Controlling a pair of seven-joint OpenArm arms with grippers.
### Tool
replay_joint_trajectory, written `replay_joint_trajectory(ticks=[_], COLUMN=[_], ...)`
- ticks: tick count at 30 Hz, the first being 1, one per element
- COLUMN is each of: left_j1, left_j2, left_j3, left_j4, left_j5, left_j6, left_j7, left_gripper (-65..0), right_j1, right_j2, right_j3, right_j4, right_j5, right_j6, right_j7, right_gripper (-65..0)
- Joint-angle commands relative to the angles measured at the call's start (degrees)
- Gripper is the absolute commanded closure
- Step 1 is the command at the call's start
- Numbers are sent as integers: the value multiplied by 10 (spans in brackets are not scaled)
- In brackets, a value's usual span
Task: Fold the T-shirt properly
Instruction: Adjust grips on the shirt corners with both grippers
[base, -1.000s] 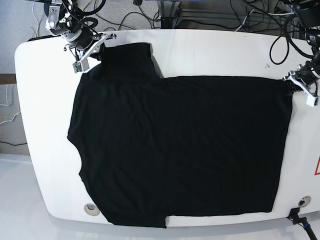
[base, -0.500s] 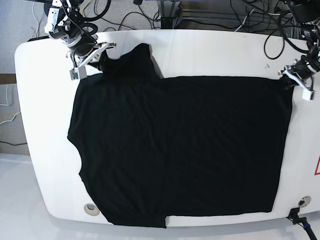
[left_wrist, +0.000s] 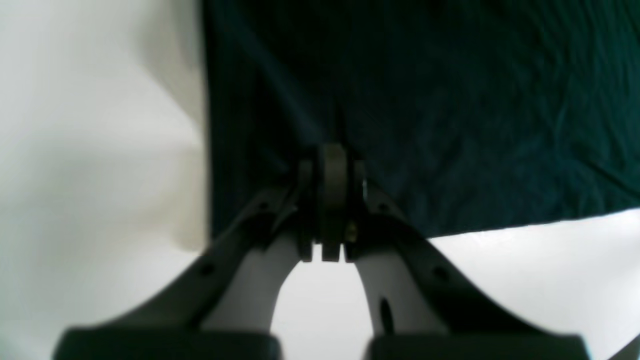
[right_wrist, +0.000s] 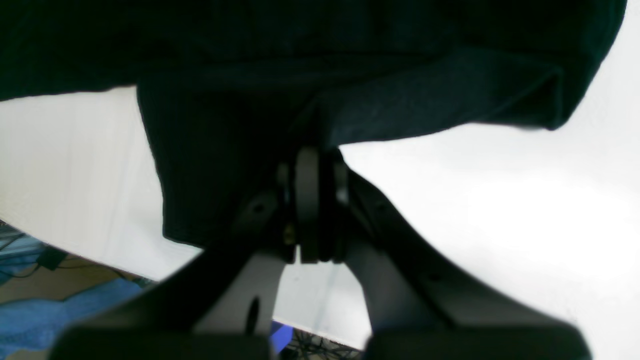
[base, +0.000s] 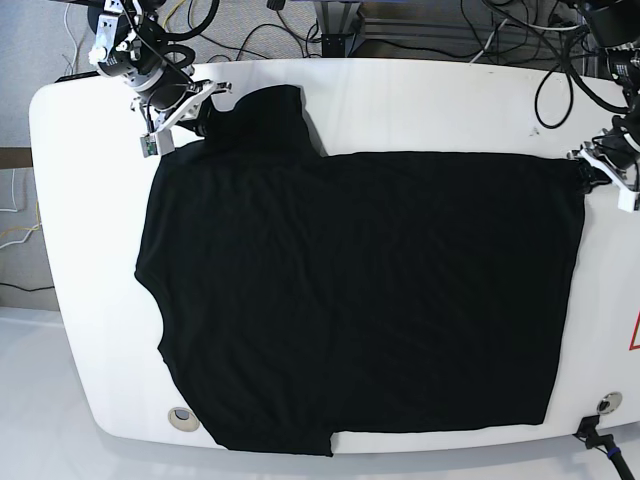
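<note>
The black T-shirt (base: 370, 300) lies spread flat on the white table (base: 420, 100), plain side up, with one sleeve at the far left. No print shows. My right gripper (base: 197, 122) is shut on the shirt's far-left corner by the sleeve; in the right wrist view its jaws (right_wrist: 312, 150) pinch a raised fold of the shirt (right_wrist: 400, 100). My left gripper (base: 590, 172) is shut on the far-right corner; in the left wrist view its jaws (left_wrist: 332, 150) clamp the shirt's edge (left_wrist: 450, 100).
Cables (base: 420, 30) lie behind the table's far edge. Two round holes sit near the front edge, one at the left (base: 181, 416) and one at the right (base: 607, 403). Bare table (base: 90, 250) runs along the left of the shirt.
Both grippers have shifted slightly while staying shut on the shirt corners. The far-left corner dipped and rose again; the right corner was pulled in, then back out.
</note>
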Motion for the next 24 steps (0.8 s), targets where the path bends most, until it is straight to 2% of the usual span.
replay_joint_trajectory(ticks=[1,5,10,18,22,24], left_j1=[-4,-3,6,16,16,16], left_j2=[-12,-13,-13,-33,-33,-33], left_j3=[-7,-27,-51,-68,-68,-68], left_j4=[19,14,15,3,-24,-36], left_j5=[-9,-8,-8,-8,-8,-8], left_j6=[-3,-3,-3,-2,-3,-3], left_j7=[-9,-9,-9,-9,-12,-13], left_gripper=[-14,-19,-199,-211,-313,-330], right_j1=[-1,-1,-1,-1,-1,-1], right_j2=[3,3,3,3,3,3], right_j3=[3,3,3,3,3,3], right_j4=[10,10,10,9,9,9], right_j5=[8,7,7,7,7,7], right_j6=[2,2,2,3,3,3], right_j7=[11,11,11,11,11,11], right_gripper=[-25,-25,-25,-25,-25,-25])
